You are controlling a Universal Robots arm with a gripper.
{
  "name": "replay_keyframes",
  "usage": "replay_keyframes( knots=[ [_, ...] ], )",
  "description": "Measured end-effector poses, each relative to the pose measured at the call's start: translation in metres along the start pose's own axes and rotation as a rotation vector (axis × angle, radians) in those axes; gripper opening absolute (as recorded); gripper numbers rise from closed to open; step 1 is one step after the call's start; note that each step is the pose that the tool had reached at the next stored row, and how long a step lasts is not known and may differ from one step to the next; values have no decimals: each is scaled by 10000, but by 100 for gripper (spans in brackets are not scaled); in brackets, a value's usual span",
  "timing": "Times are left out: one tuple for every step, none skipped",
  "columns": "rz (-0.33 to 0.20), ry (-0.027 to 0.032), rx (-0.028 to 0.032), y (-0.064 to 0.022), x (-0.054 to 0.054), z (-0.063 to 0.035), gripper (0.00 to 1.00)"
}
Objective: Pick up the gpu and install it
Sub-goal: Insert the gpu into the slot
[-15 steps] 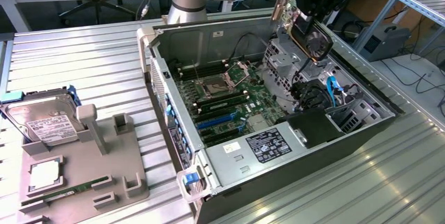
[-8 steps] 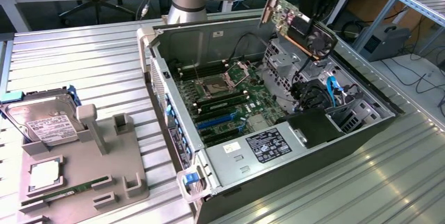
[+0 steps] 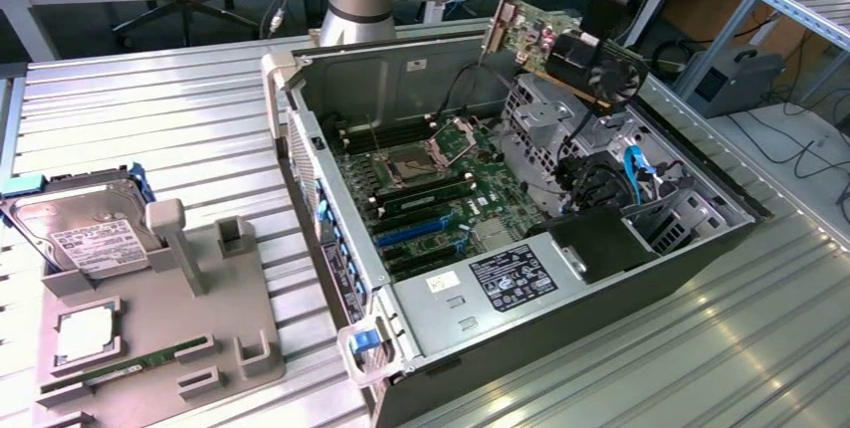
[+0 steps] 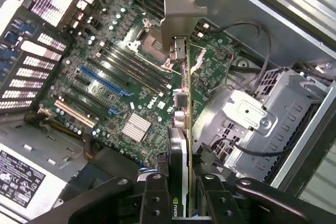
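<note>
Aloft above the case [image 3: 285, 85], gripper [image 4: 181, 190] clenched on the gpu [image 4: 180, 129], bracket [image 4: 181, 11] leading; card edge prob. needs squaring w/ a blue slot [image 4: 98, 80] before any push.

White lettering reading DELL is showing on the motherboard [image 4: 118, 74], just beside its silver heatsink [image 4: 137, 127]. The gpu [image 4: 178, 148] is carrying a green Nvidia eye logo. Labels on the power supply [image 3: 512, 279] and hard drive [image 3: 87, 239] are showing print too fine to read.
</note>
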State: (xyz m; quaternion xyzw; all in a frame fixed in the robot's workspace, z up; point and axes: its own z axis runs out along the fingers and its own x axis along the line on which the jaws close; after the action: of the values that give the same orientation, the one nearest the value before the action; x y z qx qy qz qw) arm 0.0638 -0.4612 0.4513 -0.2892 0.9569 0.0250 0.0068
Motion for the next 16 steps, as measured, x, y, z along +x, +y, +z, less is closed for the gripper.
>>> replay_keyframes(
  knots=[
    [-567, 25, -16, 0, 0, 0, 27],
    [-845, 36, -24, 0, 0, 1, 27],
    [-1155, 50, -32, 0, 0, 1, 27],
    [-1705, 75, -48, 0, 0, 2, 27],
    [-2097, 91, -58, 0, 0, 3, 27],
    [-2509, 110, -70, 0, 0, 4, 27],
    [-2924, 127, -82, -1, 0, 6, 27],
    [-3539, 155, -98, 0, 0, 7, 27],
    [-3920, 171, -109, -1, 0, 8, 27],
    [-4209, 184, -117, -1, 0, 8, 27],
    [-4382, 192, -122, 0, 0, 9, 27],
    [-4633, 203, -129, -1, 0, 10, 27],
    [-4812, 211, -134, -1, 0, 10, 27],
    [-5040, 221, -139, -1, 0, 10, 27],
    [-5227, 229, -145, -1, 0, 11, 27],
    [-5634, 247, -156, -1, 0, 12, 27]
  ],
)
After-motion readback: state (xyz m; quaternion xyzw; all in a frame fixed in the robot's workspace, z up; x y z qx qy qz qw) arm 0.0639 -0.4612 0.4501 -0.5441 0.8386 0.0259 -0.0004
